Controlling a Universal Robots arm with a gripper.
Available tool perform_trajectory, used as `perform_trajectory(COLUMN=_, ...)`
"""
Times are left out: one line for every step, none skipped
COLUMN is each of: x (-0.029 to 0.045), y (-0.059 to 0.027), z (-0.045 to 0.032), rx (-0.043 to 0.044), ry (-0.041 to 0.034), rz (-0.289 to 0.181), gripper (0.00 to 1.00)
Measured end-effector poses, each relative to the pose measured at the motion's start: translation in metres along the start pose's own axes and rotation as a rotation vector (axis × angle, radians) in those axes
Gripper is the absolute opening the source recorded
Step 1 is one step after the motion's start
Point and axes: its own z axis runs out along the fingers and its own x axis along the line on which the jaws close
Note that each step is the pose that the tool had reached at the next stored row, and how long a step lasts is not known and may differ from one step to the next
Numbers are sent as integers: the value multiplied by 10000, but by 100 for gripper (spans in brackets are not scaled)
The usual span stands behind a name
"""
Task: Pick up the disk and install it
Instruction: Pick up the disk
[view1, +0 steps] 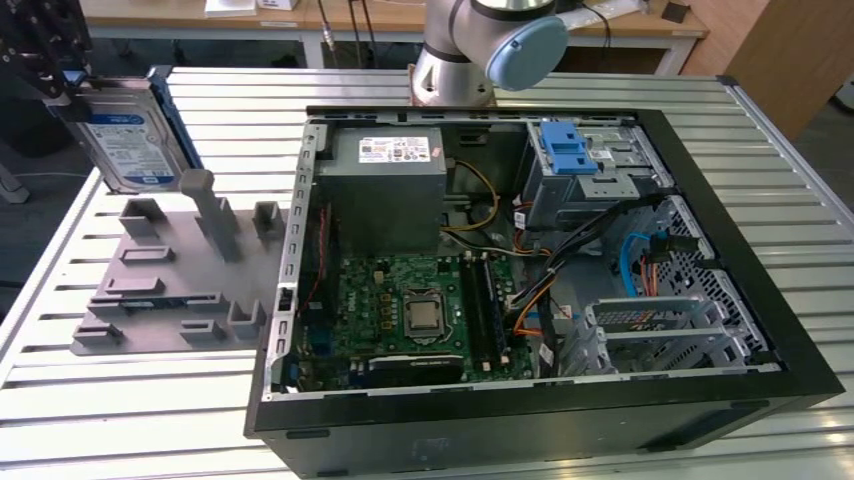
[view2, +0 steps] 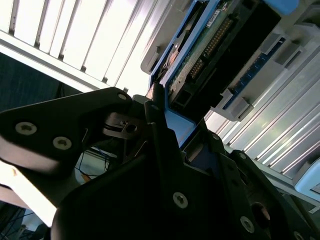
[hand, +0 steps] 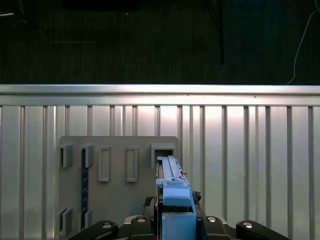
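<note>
The disk, a metal drive with a blue-and-white label and a blue frame, hangs on edge above the grey holder plate at the exterior view's left. My gripper is shut on its upper end. In the first wrist view the blue frame edge of the disk runs out from between my fingers, over the holder plate. The second wrist view shows the disk's circuit-board side clamped in the gripper.
The open computer case lies on the slatted metal table at the exterior view's right. Inside it are a grey power supply, a motherboard, cables, and a drive bay with a blue latch. The arm's base stands behind the case.
</note>
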Motion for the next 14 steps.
perform_trajectory(x=0, y=0, z=-6, rx=0, ry=0, rz=0, gripper=36)
perform_trajectory(x=-1, y=0, z=-13, rx=0, ry=0, rz=0, gripper=36)
perform_trajectory(x=-1, y=0, z=-19, rx=0, ry=0, rz=0, gripper=36)
perform_trajectory(x=-2, y=0, z=-25, rx=0, ry=0, rz=0, gripper=36)
perform_trajectory(x=-2, y=0, z=-31, rx=0, ry=0, rz=0, gripper=36)
perform_trajectory(x=-2, y=0, z=-37, rx=1, ry=0, rz=0, gripper=36)
perform_trajectory(x=-3, y=0, z=-44, rx=0, ry=0, rz=0, gripper=36)
perform_trajectory(x=-3, y=0, z=-51, rx=-1, ry=0, rz=0, gripper=36)
perform_trajectory(x=-3, y=0, z=-57, rx=-1, ry=0, rz=0, gripper=36)
perform_trajectory(x=-3, y=0, z=-64, rx=0, ry=0, rz=0, gripper=36)
perform_trajectory(x=-4, y=0, z=-70, rx=0, ry=0, rz=0, gripper=36)
perform_trajectory(x=-4, y=1, z=-76, rx=0, ry=1, rz=0, gripper=36)
perform_trajectory(x=-4, y=1, z=-83, rx=0, ry=0, rz=0, gripper=36)
perform_trajectory(x=-4, y=0, z=-89, rx=0, ry=0, rz=0, gripper=36)
